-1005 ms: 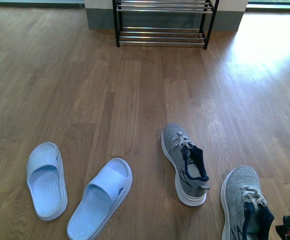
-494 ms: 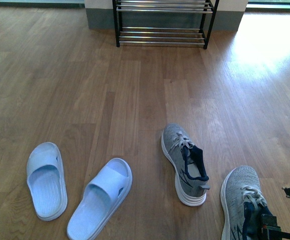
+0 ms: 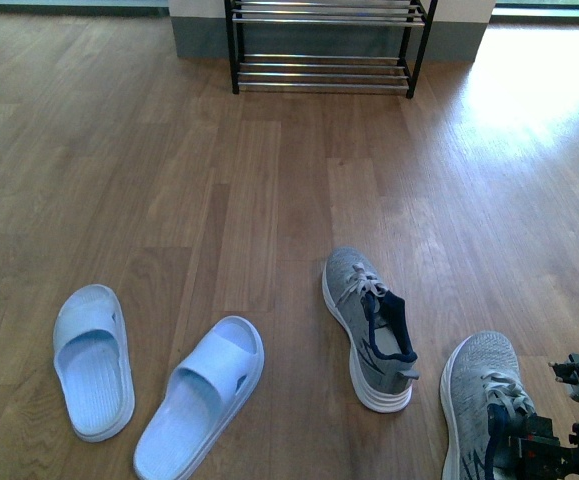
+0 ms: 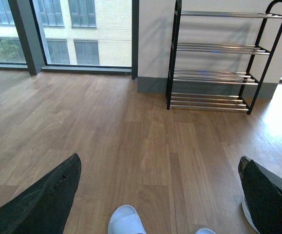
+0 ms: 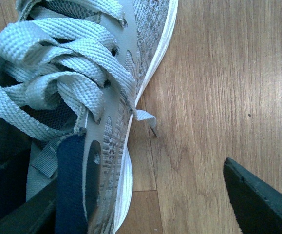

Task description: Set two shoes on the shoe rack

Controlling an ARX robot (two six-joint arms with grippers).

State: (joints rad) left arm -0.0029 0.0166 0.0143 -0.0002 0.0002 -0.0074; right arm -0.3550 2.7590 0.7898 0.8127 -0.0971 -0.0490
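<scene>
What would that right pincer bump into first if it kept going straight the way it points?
Most likely the grey sneaker: in the right wrist view its laces and side wall lie straight ahead of the open right pincer, with one finger over bare floor. How near, I cannot tell.

Wooden plank floor (image 3: 169, 150) carries everything; the shoe rack (image 3: 321, 72) stands at its far edge by the wall; a pale blue slide (image 3: 93, 360) lies near left; a second slide (image 3: 201, 395) lies just right of it, angled and apart; a grey sneaker (image 3: 369, 328) sits upright near centre; another sneaker (image 3: 474, 370) sits near right, toe pointing far.
</scene>
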